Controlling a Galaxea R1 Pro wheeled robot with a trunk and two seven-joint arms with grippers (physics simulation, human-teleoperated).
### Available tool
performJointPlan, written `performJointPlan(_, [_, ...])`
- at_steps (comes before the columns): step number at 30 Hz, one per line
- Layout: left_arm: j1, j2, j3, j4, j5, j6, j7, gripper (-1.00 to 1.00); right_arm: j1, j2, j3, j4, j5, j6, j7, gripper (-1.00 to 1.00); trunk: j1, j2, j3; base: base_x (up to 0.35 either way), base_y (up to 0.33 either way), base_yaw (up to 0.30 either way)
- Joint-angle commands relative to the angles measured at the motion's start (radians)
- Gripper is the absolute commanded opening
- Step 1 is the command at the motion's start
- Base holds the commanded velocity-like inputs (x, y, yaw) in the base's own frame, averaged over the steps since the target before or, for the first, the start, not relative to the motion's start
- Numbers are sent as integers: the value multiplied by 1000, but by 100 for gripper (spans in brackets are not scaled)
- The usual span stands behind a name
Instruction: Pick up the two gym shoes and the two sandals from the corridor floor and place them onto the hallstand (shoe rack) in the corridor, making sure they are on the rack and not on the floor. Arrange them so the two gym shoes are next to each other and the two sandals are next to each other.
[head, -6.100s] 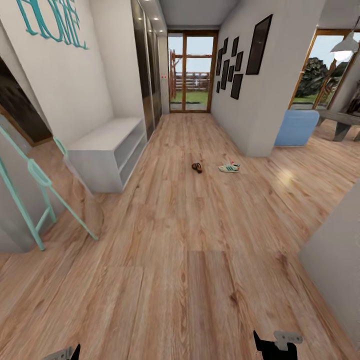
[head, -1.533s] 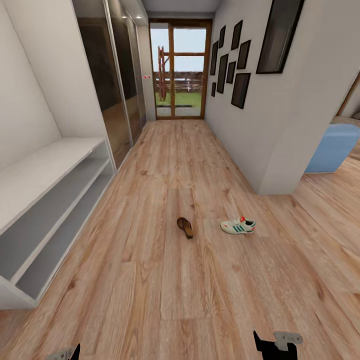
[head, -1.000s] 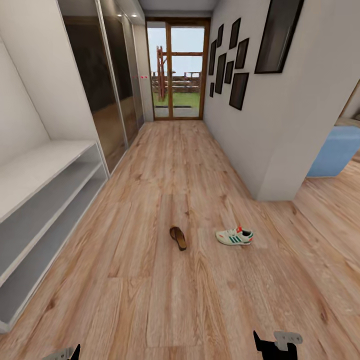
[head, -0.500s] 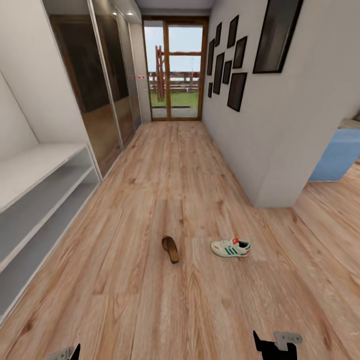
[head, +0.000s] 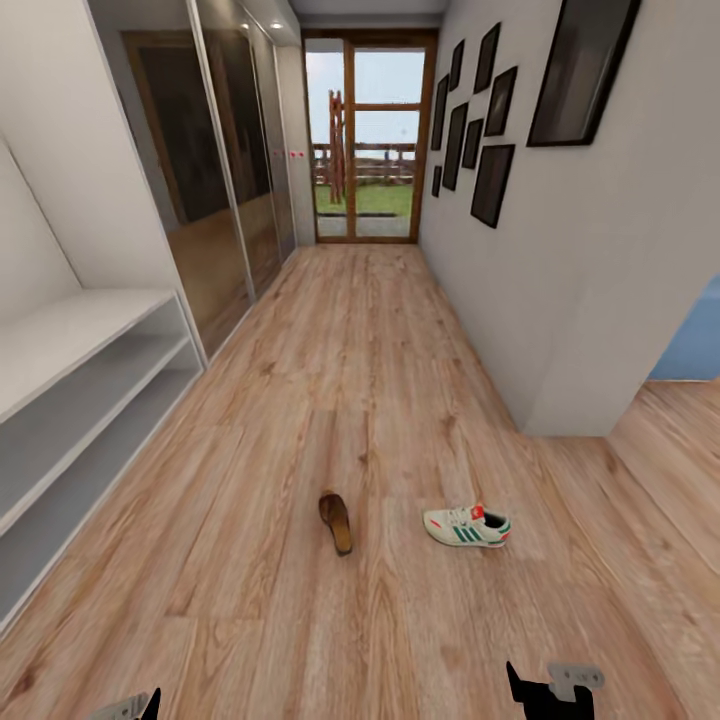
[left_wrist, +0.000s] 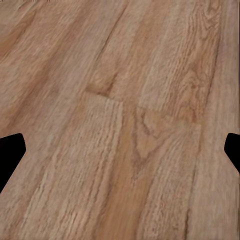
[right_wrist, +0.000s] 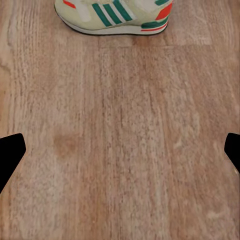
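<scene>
Corridor of warm brown wood-plank floor (head: 360, 350). One cream-white low sneaker with green side stripes and red-orange heel tab (head: 467, 526) lies on the planks, right of centre, on its sole. One dark brown open sandal with tan footbed (head: 336, 521) lies left of it, apart from it, also on the floor. Pale-grey low shoe rack with two open shelves (head: 70, 400) stands along the left wall, shelves bare. Left hand (left_wrist: 120, 150): dark fingertips wide apart over bare planks, holding nothing. Right hand (right_wrist: 120, 150): fingertips likewise spread, empty; the sneaker sits ahead of it on the floor. Glazed door (head: 365, 150) at the far end.
</scene>
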Motion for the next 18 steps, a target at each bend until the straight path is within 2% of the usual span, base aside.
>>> performJointPlan(1, [-1,-1,8,0,-6,-3,-9,100,-1,1,-8,1,9,-4,7,100,0,0,-1,268,-172,41])
performJointPlan(18, [-1,-1,8,0,-6,-3,-9,100,-1,2,-8,-1,9,-4,8,100,0,0,-1,265,-172,6])
